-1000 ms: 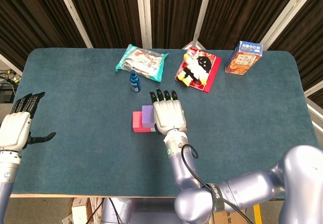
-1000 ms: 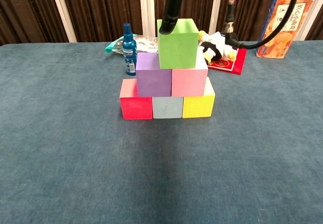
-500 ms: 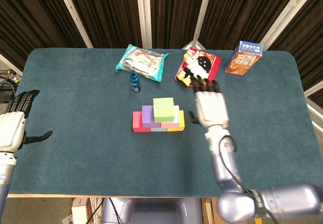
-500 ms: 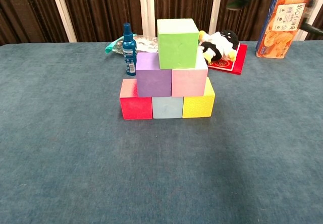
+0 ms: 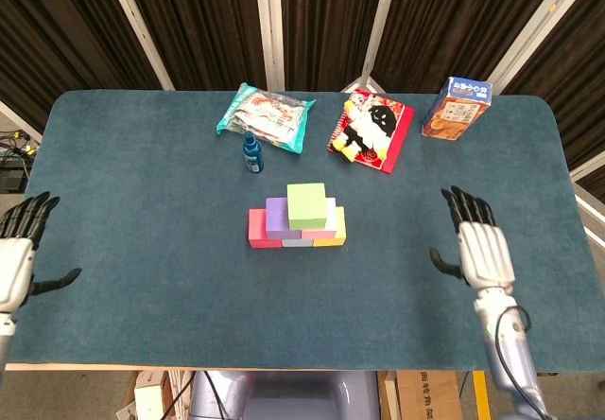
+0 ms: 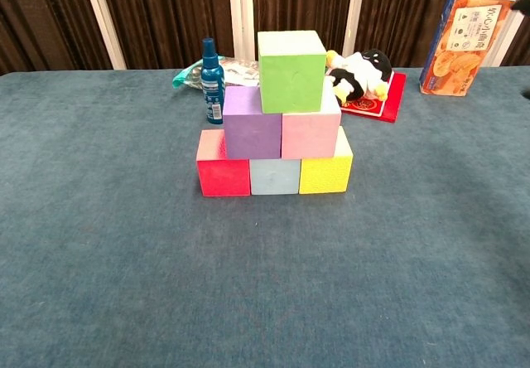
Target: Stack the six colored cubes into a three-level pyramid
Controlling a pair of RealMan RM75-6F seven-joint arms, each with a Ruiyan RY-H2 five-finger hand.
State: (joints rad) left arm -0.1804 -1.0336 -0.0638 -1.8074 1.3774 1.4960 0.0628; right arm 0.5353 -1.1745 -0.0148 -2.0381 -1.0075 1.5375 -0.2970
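Note:
A three-level pyramid of cubes stands mid-table. The bottom row is a red cube (image 6: 223, 173), a light blue cube (image 6: 275, 176) and a yellow cube (image 6: 326, 171). On them sit a purple cube (image 6: 252, 123) and a pink cube (image 6: 310, 133), with a green cube (image 6: 291, 70) (image 5: 306, 205) on top. My right hand (image 5: 482, 250) hovers open at the right side of the table, far from the stack. At the left edge my left hand (image 5: 17, 250) is open too, holding nothing. Neither hand shows plainly in the chest view.
Behind the stack stand a blue spray bottle (image 5: 252, 151) (image 6: 213, 81), a snack bag (image 5: 266, 115), a penguin toy on a red card (image 5: 371, 129) and an orange box (image 5: 456, 108) (image 6: 465, 28). The teal table (image 5: 142, 212) ends near both hands.
My right hand has drawn away from the green cube, sweeping right and toward the front edge. The left hand has slid a little further left. The stack has not moved.

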